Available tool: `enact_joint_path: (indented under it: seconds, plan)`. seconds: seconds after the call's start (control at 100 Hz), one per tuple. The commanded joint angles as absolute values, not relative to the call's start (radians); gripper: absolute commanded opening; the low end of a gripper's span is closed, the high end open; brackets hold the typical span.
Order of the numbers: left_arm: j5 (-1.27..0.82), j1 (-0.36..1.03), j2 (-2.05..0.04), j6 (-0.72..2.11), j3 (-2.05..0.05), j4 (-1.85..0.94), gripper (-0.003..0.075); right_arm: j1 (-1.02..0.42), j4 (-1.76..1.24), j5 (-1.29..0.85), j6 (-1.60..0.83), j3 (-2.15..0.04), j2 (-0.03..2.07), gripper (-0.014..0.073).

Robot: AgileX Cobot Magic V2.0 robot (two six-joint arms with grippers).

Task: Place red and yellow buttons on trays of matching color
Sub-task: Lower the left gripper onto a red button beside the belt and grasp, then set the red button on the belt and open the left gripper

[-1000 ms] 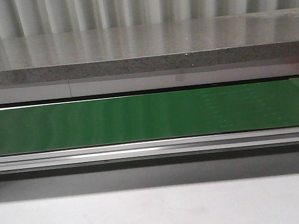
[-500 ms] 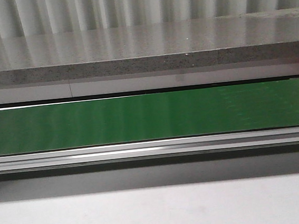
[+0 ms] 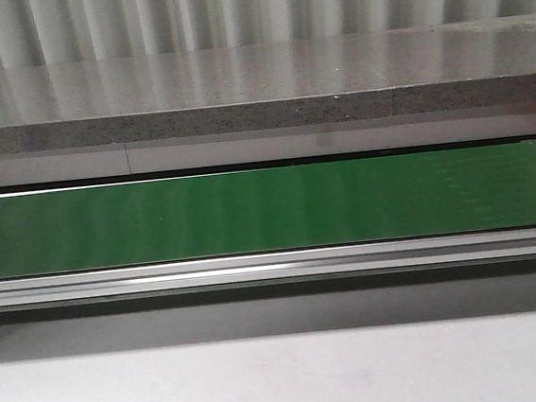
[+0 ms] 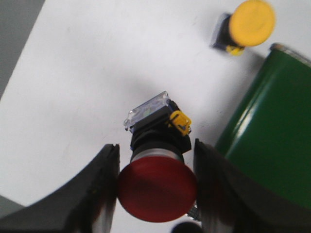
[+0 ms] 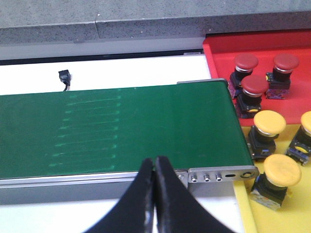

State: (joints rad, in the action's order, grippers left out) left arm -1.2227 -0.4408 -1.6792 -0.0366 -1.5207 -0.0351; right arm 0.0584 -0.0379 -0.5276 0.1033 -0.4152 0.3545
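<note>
My left gripper (image 4: pixel 155 145) is shut on a red button (image 4: pixel 156 187), its fingers pressing both sides of the red cap. The button's black body and clear block point at the white table. A yellow button (image 4: pixel 251 23) lies loose on the table farther off, beside the green belt (image 4: pixel 272 141). My right gripper (image 5: pixel 155 162) is shut with nothing in it, over the belt's near rail. The red tray (image 5: pixel 291 46) holds three red buttons (image 5: pixel 254 85). The yellow tray (image 5: pixel 297 213) holds three yellow buttons (image 5: pixel 282 171). Neither gripper nor any button shows in the front view, only a bit of the red tray at its right edge.
The green conveyor belt (image 3: pixel 269 210) runs across the front view with a metal rail (image 3: pixel 274 267) along its near side and a grey stone ledge (image 3: pixel 257 88) behind. A small black connector (image 5: pixel 64 76) lies on the white surface beyond the belt.
</note>
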Motion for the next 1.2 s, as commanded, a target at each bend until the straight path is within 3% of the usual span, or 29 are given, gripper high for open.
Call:
enact_joint_path:
  seconds: [0.0,0.41,0.96,1.07,1.19]
  plan:
    - [-1.28,-0.387,-1.625,-0.033,-1.599,-0.035,0.0124,0.056,-0.027,-0.46,0.102,-0.441,0.361,-0.0067]
    - [-1.278,-0.152,-1.648,-0.033,-1.619,-0.036,0.0124,0.056,-0.027,-0.46,0.102,-0.441,0.361,-0.0067]
    - [-1.278,-0.13,-1.764,-0.009,-1.619,-0.04,0.013,0.056,-0.027,-0.46,0.102,-0.441,0.361,-0.0067]
    - [-1.278,-0.13,-1.784,-0.009,-1.619,-0.061,0.0202,0.056,-0.027,-0.46,0.102,-0.441,0.361,-0.0067]
    - [-1.276,-0.13,-1.79,-0.009,-1.621,-0.092,0.038,0.056,-0.027,-0.46,0.102,-0.441,0.361,-0.0067]
